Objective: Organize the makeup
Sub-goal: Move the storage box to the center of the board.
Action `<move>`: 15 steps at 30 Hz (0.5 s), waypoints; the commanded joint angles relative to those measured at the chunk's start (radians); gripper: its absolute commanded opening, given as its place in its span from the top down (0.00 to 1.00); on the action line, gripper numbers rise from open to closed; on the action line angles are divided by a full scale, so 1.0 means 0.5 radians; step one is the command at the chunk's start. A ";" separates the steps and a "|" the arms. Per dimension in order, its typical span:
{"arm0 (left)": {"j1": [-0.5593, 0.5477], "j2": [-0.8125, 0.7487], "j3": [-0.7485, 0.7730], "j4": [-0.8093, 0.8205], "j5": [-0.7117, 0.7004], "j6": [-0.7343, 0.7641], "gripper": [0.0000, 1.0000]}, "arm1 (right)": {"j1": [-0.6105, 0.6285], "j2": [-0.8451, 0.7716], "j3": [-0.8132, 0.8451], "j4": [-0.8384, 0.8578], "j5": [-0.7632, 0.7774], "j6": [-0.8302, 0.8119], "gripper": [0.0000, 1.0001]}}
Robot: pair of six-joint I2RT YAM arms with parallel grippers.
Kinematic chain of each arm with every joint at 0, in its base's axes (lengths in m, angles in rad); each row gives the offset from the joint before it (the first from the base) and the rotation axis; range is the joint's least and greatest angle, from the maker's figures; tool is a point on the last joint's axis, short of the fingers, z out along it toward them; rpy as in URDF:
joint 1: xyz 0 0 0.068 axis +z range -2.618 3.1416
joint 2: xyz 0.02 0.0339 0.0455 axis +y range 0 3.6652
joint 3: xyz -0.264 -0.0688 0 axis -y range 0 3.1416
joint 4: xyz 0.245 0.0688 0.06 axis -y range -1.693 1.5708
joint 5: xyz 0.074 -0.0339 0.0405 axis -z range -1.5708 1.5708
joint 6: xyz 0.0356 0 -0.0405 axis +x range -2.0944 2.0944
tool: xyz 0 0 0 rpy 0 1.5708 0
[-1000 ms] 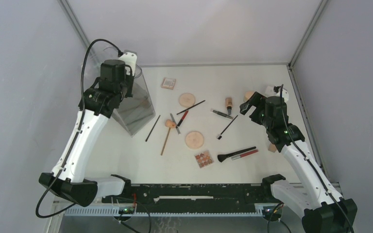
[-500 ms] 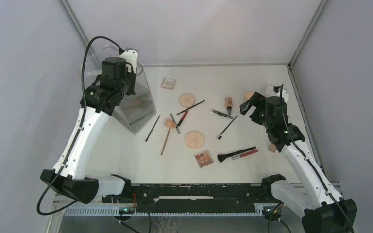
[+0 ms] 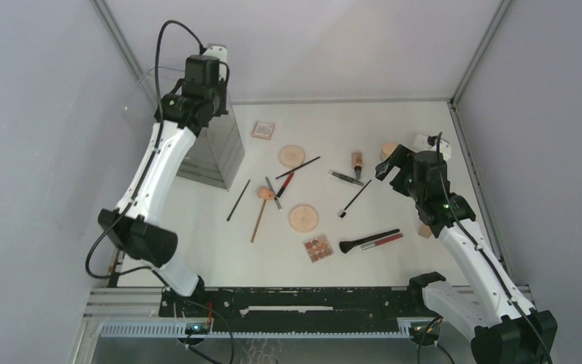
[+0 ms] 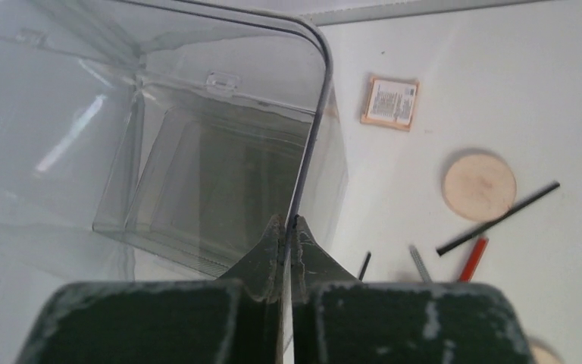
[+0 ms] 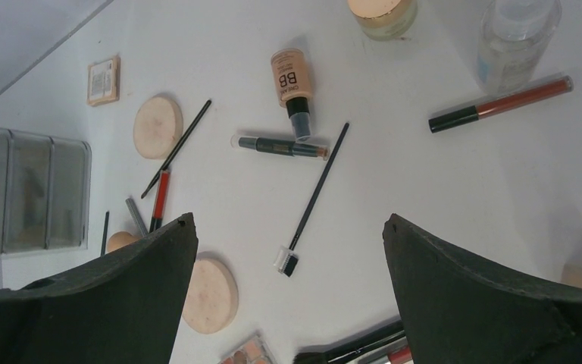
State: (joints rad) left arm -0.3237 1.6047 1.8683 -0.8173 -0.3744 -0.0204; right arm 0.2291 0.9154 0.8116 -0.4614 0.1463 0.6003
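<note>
The makeup lies scattered on the white table: two peach discs (image 3: 292,156) (image 3: 303,218), square palettes (image 3: 263,130) (image 3: 318,248), a tan bottle (image 3: 357,162), a jar (image 3: 389,149), a red pencil (image 3: 286,183), thin black brushes (image 3: 355,199) (image 3: 368,240) and a beige sponge (image 3: 265,194). My left gripper (image 4: 286,222) is shut on the rim of the clear organizer (image 4: 197,167), which stands at the back left (image 3: 216,148). My right gripper (image 5: 288,220) is open and empty above the table, over a spoolie brush (image 5: 314,197), with the bottle (image 5: 291,80) ahead of it.
A clear bottle (image 5: 515,38) and a red lip gloss tube (image 5: 500,102) lie near the right wall. Another sponge (image 3: 424,231) sits by the right arm. Grey walls close in the table on the left, back and right.
My left arm has swung back with the organizer, which was tilted and now stands upright nearer the back left corner. The right arm has not moved.
</note>
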 commanded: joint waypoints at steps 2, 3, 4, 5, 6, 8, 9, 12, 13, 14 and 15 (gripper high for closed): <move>0.054 0.328 0.607 -0.008 -0.147 -0.045 1.00 | -0.015 -0.031 -0.003 0.010 0.054 0.001 0.02; 0.059 0.373 0.679 -0.029 -0.141 -0.050 1.00 | -0.018 -0.035 -0.005 0.004 0.057 0.000 0.02; 0.068 0.405 0.736 -0.043 -0.129 -0.055 1.00 | -0.022 -0.042 -0.009 -0.001 0.060 -0.002 0.02; 0.076 0.428 0.775 -0.049 -0.119 -0.062 1.00 | -0.027 -0.048 -0.012 -0.005 0.062 -0.006 0.02; 0.084 0.440 0.804 -0.045 -0.110 -0.067 1.00 | -0.032 -0.052 -0.014 -0.007 0.063 -0.011 0.02; 0.094 0.461 0.865 -0.047 -0.075 -0.079 0.98 | -0.045 -0.052 -0.021 -0.001 0.059 -0.018 0.01; 0.095 0.460 0.900 -0.055 -0.038 -0.079 0.90 | -0.049 -0.048 -0.020 0.013 0.049 -0.028 0.02; 0.094 0.364 0.928 -0.051 0.162 -0.089 0.63 | -0.062 -0.042 -0.021 0.035 0.018 -0.037 0.02; 0.093 0.309 0.916 -0.035 0.218 -0.093 0.57 | -0.064 -0.040 -0.021 0.043 0.016 -0.035 0.02; 0.093 0.246 0.901 -0.023 0.265 -0.088 0.53 | -0.065 -0.035 -0.020 0.047 0.010 -0.034 0.02; 0.097 0.185 0.884 -0.017 0.309 -0.070 0.49 | -0.065 -0.027 -0.019 0.056 0.007 -0.032 0.02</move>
State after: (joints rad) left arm -0.2836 1.8500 2.2444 -0.8883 -0.3244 -0.0551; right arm 0.2028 0.9085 0.8028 -0.4820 0.1555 0.5961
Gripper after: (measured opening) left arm 0.448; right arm 0.985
